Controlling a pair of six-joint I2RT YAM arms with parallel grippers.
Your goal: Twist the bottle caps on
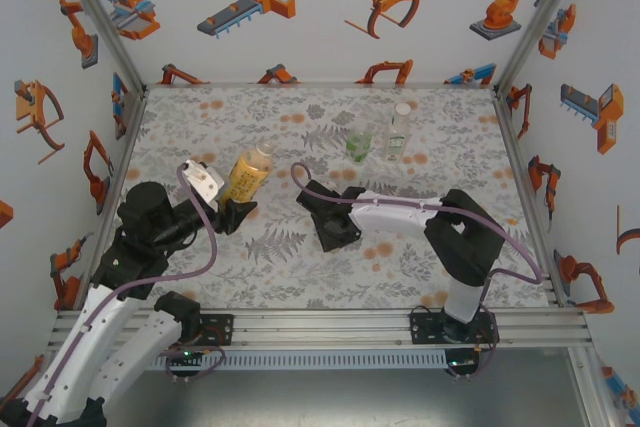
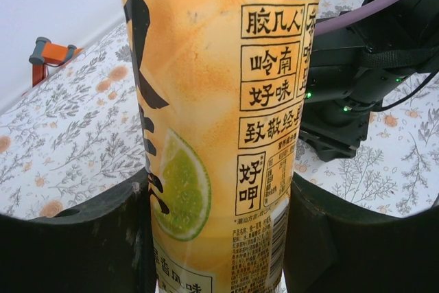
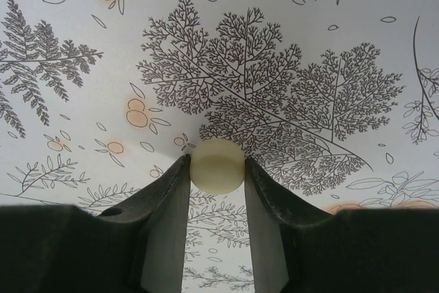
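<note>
The right gripper [image 3: 217, 162] pinches the yellowish cap [image 3: 217, 167] over the mat [image 3: 329, 5]; the amber bottle [image 1: 248, 175], clamped in the left gripper [image 2: 218, 193], tilts nearby on its left, neck pointing far-right.

BLOCKED: green-tinted bottle [image 1: 360, 144] and slim bottle [image 1: 399, 132], close together, 1 o'clock of mat [image 1: 280, 277] centre | amber bottle [image 1: 248, 175], tilted, 9–10 o'clock | right arm [image 1: 400, 215] lies across 4 o'clock | FREE: bare mat at 11 and 6 o'clock
</note>
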